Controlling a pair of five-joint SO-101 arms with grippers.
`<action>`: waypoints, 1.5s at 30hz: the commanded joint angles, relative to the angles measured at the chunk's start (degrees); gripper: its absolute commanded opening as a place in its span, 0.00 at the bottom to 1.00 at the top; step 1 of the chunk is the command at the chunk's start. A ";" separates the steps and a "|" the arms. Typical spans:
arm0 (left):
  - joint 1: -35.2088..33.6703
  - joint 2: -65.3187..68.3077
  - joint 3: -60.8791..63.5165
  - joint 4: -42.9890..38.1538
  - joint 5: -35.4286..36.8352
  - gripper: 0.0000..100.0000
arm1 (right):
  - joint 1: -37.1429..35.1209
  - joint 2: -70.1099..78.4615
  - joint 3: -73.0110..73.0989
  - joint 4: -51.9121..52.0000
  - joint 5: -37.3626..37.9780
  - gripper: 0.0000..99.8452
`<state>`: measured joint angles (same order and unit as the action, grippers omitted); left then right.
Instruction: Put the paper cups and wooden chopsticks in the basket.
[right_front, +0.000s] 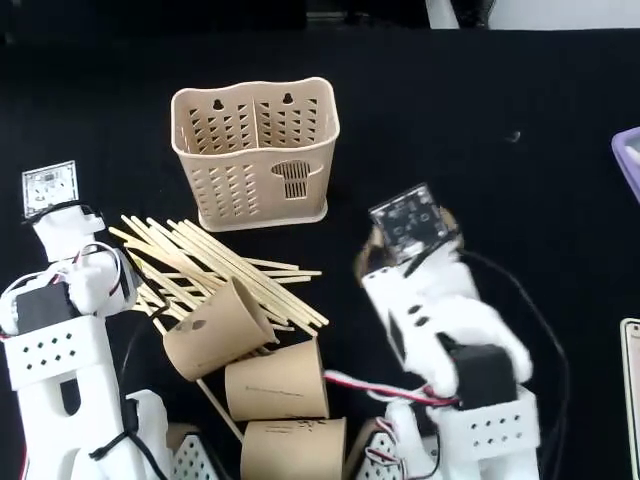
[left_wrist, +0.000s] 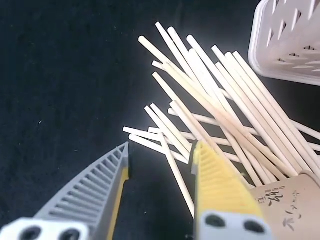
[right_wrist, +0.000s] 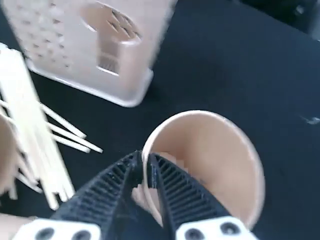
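Right gripper (right_wrist: 145, 162) pinched rim of tan paper cup (right_wrist: 210, 150), pinch clear from right wrist, arm covered it in high view, beige slotted plastic basket (right_wrist: 75, 45) just ahead, left gripper (left_wrist: 161, 147) spread above pale wooden chopsticks (left_wrist: 220, 110)

Dark brush-style characters are running down the side of the paper cup (left_wrist: 280, 202) lying against the chopsticks in the left wrist view, but they are partly cut off and cannot be made out. In the high view, faint dark marks are showing on the side of the nearest lying cup (right_front: 293, 445), and a thin dark line is showing on the middle cup (right_front: 276, 380), both too small to tell. Nothing here is coming through as readable text.
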<state>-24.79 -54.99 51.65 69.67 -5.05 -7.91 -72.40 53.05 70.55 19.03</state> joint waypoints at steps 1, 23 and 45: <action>-0.40 -0.62 -0.57 -0.79 0.53 0.21 | 2.46 10.33 -8.22 3.43 4.31 0.01; -0.40 -0.88 0.31 -0.79 0.53 0.21 | -3.96 35.56 -16.84 15.91 5.01 0.16; -0.48 -0.97 0.31 -0.79 0.53 0.21 | -5.10 35.30 -14.99 16.97 5.10 0.00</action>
<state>-24.79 -54.99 52.70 69.67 -5.05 -12.57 -37.32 41.98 87.08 23.69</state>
